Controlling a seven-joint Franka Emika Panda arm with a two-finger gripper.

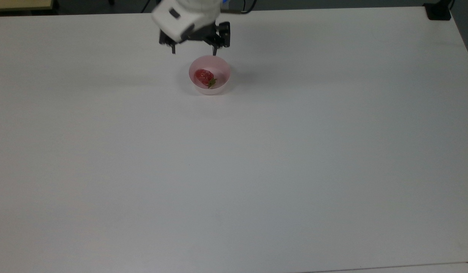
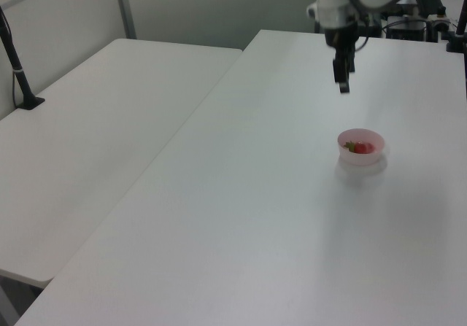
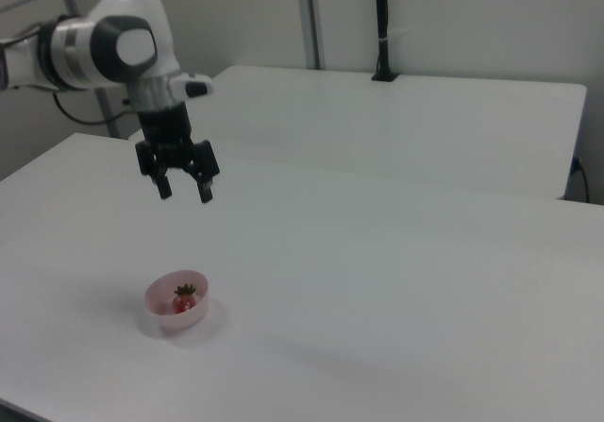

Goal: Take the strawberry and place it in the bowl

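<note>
The strawberry (image 1: 204,76) is seen lying inside the bowl (image 1: 223,82); in the top view its red body is toward the top view's left of the bowl floor, with the green leaves pointing toward the top view's lower right; in the left view (image 2: 363,148) the leaves are at the left view's left end of the fruit; in the right view (image 3: 184,300) the leaves stand on top of the red body. The bowl (image 2: 359,157) is pale pink and round, and is set upright on the white table (image 1: 256,170); in the right view (image 3: 160,316) it sits near the table's near edge.

The gripper (image 1: 193,50) is recorded above the table and apart from the bowl; nothing is held; the two dark fingers are spread wide, with a clear gap between them, as shown plainly in the right view (image 3: 183,192); in the top view it appears just beyond the bowl's far rim; in the left view (image 2: 342,84) it hangs well above the bowl, tips pointing down. The white arm (image 3: 104,49) is seen reaching in from the right view's left.

A second white table (image 2: 109,136) is noted beside the first, at the left view's left; a black post (image 2: 13,56) stands on its far left edge.
</note>
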